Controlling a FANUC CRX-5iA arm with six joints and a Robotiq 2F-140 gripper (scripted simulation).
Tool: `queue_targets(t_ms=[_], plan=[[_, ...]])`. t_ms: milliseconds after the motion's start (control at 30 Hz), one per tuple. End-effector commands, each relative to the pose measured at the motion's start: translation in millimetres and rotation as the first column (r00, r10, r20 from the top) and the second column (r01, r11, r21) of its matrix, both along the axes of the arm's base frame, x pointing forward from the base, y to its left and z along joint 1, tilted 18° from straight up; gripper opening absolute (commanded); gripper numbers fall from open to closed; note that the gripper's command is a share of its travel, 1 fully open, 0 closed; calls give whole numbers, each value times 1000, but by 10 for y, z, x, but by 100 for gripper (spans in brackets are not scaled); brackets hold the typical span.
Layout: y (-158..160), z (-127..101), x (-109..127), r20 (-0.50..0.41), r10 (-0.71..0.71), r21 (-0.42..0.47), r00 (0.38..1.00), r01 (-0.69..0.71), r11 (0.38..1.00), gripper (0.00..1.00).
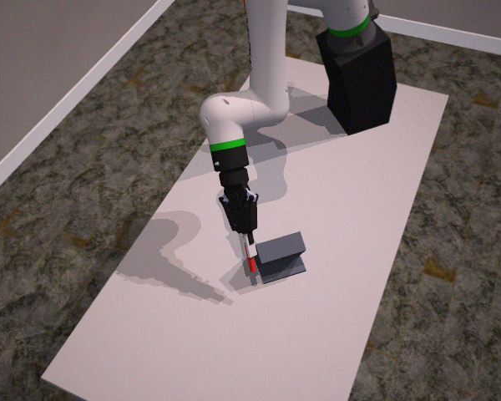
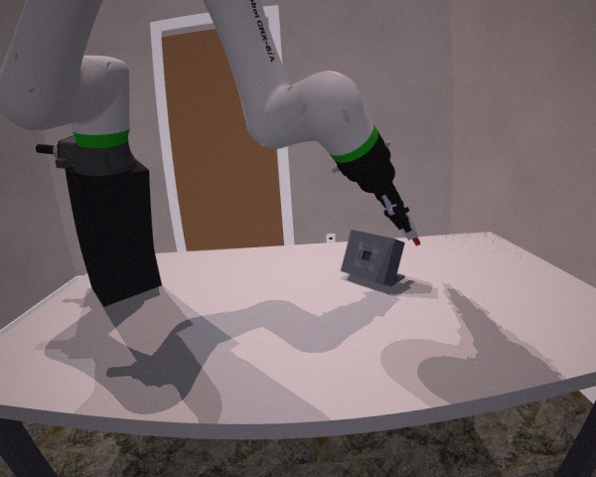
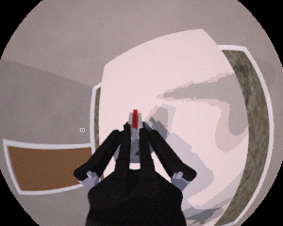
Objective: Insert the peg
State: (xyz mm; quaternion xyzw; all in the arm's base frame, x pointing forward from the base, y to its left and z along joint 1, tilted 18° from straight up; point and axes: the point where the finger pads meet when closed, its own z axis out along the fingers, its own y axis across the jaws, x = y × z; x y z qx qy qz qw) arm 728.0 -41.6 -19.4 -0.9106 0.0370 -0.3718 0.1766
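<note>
Arm (image 1: 265, 56): white, with green bands; comes down from the top centre of the top view, wrist tilted toward the lower right of the exterior view.
Jaws: the gripper (image 1: 247, 241) is closed narrow on the peg; in the wrist view the two black fingers converge on it at frame centre.
Peg (image 1: 250, 256): white shaft with a red tip, projecting beyond the jaws toward the lower part of the top view; in the exterior view its red tip (image 2: 415, 240) sits in the air just right of the panel's upper right corner.
Sloped panel (image 2: 366, 254): dark grey block, right of centre on the table, sloped face toward the exterior camera.
Hole (image 2: 366, 254): small dark square in the middle of the sloped face; the peg is not in it.
Peg against panel: in the top view the peg lies just beside the panel's left edge (image 1: 259, 259); whether they touch cannot be told.
Table (image 1: 350, 207): pale top carrying the panel and the arm's black pedestal (image 1: 371, 108), with arm shadows across it.
Background: brown door (image 2: 221, 154) in the upper centre of the exterior view.
</note>
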Motion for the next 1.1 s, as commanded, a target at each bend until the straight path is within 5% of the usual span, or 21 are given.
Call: queue_targets(t_ms=[0, 1067], plan=[[-60, -7, -23, 1, -8, 16, 1000, 8, 1000, 0], [-625, -198, -503, -11, -87, 217, 996, 87, 972, 0]])
